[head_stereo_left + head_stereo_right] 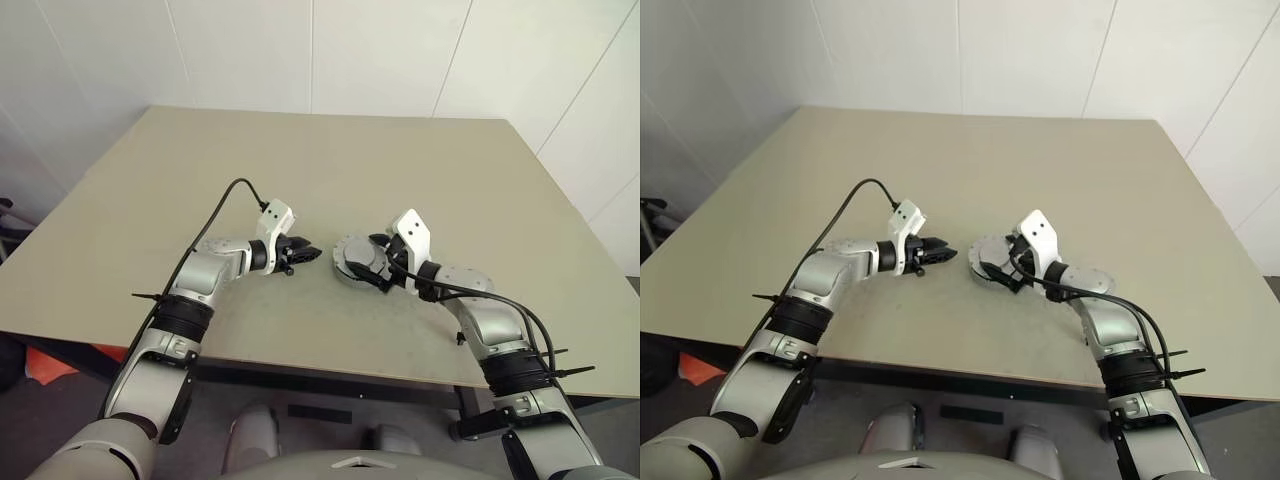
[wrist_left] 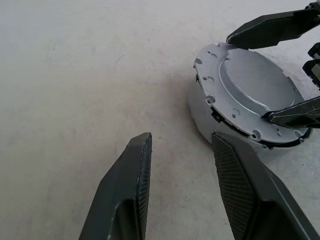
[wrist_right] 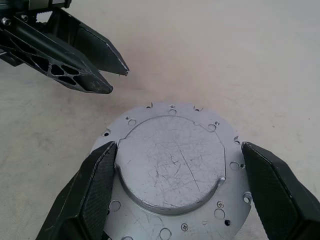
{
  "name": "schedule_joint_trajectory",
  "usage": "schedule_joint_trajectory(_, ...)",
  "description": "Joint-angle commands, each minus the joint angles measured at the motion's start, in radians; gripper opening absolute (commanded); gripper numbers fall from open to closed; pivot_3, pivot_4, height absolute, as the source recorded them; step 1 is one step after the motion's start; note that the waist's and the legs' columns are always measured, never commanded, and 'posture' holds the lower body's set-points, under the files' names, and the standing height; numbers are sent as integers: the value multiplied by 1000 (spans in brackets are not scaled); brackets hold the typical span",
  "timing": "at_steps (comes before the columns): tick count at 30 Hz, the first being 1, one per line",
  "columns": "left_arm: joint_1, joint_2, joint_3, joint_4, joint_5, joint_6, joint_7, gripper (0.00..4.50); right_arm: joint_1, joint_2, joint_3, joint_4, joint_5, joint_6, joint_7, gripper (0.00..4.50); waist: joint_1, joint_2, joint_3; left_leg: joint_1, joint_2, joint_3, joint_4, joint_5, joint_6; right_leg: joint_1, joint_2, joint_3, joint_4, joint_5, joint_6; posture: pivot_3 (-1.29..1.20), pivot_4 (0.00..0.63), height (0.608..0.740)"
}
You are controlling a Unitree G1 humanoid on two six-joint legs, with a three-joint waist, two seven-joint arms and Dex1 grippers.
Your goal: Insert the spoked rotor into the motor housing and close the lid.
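The motor housing (image 1: 350,264) stands on the table as a short grey metal cup. The lid (image 3: 170,160), a scratched grey disc with small holes round its edge, lies flat on top of it. The spoked rotor is hidden. My right gripper (image 3: 178,147) is open, one finger on each side of the lid and the right finger at the rim. My left gripper (image 2: 180,137) hovers just left of the housing (image 2: 200,120), open, with nothing between its fingers and a small gap to the cup.
The beige table (image 1: 330,160) spreads wide behind and beside the housing. Its front edge (image 1: 300,360) runs close below both arms. White walls stand behind the table.
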Motion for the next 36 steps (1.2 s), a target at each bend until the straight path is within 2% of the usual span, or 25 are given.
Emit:
schedule_joint_trajectory(1, -10, 1, 17, -15, 1, -19, 3, 2025, -2, -11, 0, 8, -7, 2, 6, 4480, 0, 0, 0, 0, 0, 0, 0, 0, 0, 0, 0, 0, 0, 0, 0, 0, 0, 740)
schedule_joint_trajectory(18, -11, -3, 24, 0, 3, -19, 18, 2025, 2, -39, 21, 0, -21, 21, 30, 4480, 0, 0, 0, 0, 0, 0, 0, 0, 0, 0, 0, 0, 0, 0, 0, 0, 0, 740)
schedule_joint_trajectory(19, -10, -4, 24, 1, 4, -19, 19, 2025, 2, -40, 22, -2, -23, 21, 29, 4107, 0, 0, 0, 0, 0, 0, 0, 0, 0, 0, 0, 0, 0, 0, 0, 0, 0, 740)
schedule_joint_trajectory(21, -13, -4, 25, 4, 4, -19, 20, 2025, -2, -42, 27, -10, -25, 28, 30, 3658, 0, 0, 0, 0, 0, 0, 0, 0, 0, 0, 0, 0, 0, 0, 0, 0, 0, 740)
schedule_joint_trajectory(29, -13, -7, 26, 5, 3, -19, 24, 2025, -20, -57, 45, -41, -47, 69, 16, 3658, 0, 0, 0, 0, 0, 0, 0, 0, 0, 0, 0, 0, 0, 0, 0, 0, 0, 740)
schedule_joint_trajectory(32, -12, -8, 26, 3, 2, -17, 26, 2025, -19, -62, 44, -39, -43, 78, 21, 3210, 0, 0, 0, 0, 0, 0, 0, 0, 0, 0, 0, 0, 0, 0, 0, 0, 0, 740)
schedule_joint_trajectory(36, -7, -9, 28, -3, -1, -9, 27, 2025, -22, -87, 32, -75, -17, 107, 56, 3203, 2, 0, 0, 0, 0, 0, 0, 0, 0, 0, 0, 0, 0, 0, 0, 0, 0, 740)
